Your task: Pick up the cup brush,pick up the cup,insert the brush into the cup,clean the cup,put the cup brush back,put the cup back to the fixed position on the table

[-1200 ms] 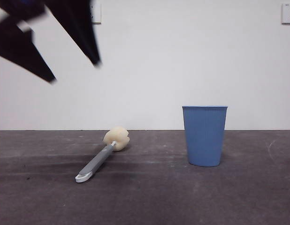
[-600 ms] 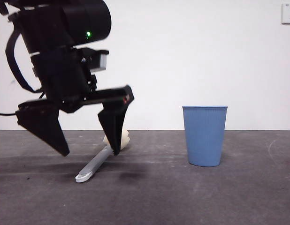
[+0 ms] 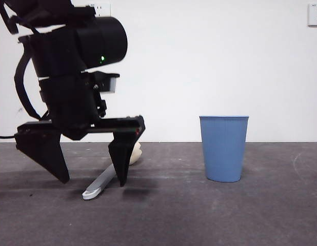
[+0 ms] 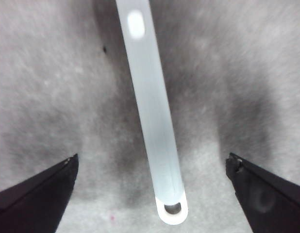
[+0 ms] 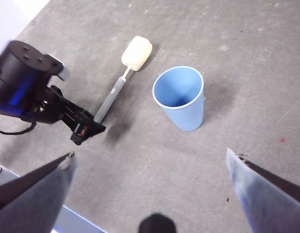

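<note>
Hovering low over the counter point(image 3: 210, 215), the left hand point(image 3: 92, 179) is straddling the grey handle of the cup brush point(image 3: 99, 185), its two black jaws spread wide with one on each side of the handle and neither touching it. From the left wrist view the handle point(image 4: 152, 126) is running up between the jaws, the white looped tip lying near the middle of the gap, a little toward one jaw. The brush is lying flat on the counter, its cream sponge head mostly hidden behind the nearer jaw. The cup point(image 3: 223, 148) is standing upright, well apart from the brush, mouth open and empty. The right hand point(image 5: 150, 194) is waiting high above with its jaws also spread, looking down on both things.

To my eye the pick-up of the brush is only just being set up. The handle is slim and lying angled across the gap, so if the jaws are closing this near the looped tip, they may be pinching the very end and letting the long, head-heavy brush swing or slip out. A descent that goes too far could be pressing the jaw tips into the counter, and an off-centre squeeze could be shoving the handle sideways instead of gripping it.
</note>
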Tool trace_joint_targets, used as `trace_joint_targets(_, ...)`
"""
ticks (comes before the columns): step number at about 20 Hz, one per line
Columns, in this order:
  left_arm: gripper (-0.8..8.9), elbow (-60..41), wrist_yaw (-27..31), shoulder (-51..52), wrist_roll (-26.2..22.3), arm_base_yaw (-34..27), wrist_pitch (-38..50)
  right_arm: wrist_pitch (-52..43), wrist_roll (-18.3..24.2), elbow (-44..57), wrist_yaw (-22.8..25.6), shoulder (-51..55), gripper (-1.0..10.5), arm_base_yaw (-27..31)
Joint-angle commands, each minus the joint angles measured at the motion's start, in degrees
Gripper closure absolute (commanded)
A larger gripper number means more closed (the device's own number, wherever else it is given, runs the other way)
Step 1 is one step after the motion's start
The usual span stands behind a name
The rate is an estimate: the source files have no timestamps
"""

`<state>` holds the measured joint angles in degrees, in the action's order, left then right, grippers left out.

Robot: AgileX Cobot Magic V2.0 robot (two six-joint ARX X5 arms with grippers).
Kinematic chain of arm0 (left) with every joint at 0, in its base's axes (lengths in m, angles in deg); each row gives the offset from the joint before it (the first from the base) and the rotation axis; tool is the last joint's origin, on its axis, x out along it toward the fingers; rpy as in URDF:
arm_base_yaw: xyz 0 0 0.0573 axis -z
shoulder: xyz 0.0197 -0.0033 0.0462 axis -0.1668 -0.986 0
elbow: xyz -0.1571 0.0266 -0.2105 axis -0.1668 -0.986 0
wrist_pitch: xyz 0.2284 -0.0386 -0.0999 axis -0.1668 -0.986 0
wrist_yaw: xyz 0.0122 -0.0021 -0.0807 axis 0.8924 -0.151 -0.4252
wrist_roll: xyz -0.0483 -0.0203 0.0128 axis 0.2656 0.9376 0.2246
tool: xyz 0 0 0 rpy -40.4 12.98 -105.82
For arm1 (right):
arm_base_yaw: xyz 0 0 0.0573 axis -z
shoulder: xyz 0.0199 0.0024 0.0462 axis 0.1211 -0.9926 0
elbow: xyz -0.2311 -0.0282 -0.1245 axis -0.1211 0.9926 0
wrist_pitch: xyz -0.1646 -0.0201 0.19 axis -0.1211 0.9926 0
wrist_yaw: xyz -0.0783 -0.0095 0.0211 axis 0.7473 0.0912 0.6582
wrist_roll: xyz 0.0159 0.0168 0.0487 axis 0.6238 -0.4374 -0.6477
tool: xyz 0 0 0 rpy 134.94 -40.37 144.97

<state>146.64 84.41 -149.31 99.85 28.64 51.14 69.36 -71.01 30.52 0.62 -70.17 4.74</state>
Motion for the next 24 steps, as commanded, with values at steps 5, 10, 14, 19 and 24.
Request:
trace_joint_targets(5,5.23,0.0,-0.1,-1.1,1.5,0.4,-0.7,-0.2,-0.4,0.0,0.0,0.0,3.8,-0.1)
trace_joint_targets(10,7.19,0.0,-1.7,-1.1,1.4,0.4,-0.8,-0.2,-0.4,0.0,0.0,0.0,3.8,-0.1)
trace_joint_targets(14,8.22,0.0,-3.0,-1.1,1.4,0.4,-0.5,-0.2,-0.4,0.0,0.0,0.0,3.8,-0.1)
trace_joint_targets(19,8.22,0.0,-3.3,-1.0,1.3,0.4,-0.5,-0.2,-0.4,0.0,0.0,0.0,3.8,-0.1)
trace_joint_targets(24,8.22,0.0,-3.2,2.2,0.9,-0.8,-1.2,-0.1,-0.4,0.0,-0.1,0.0,3.8,-0.1)
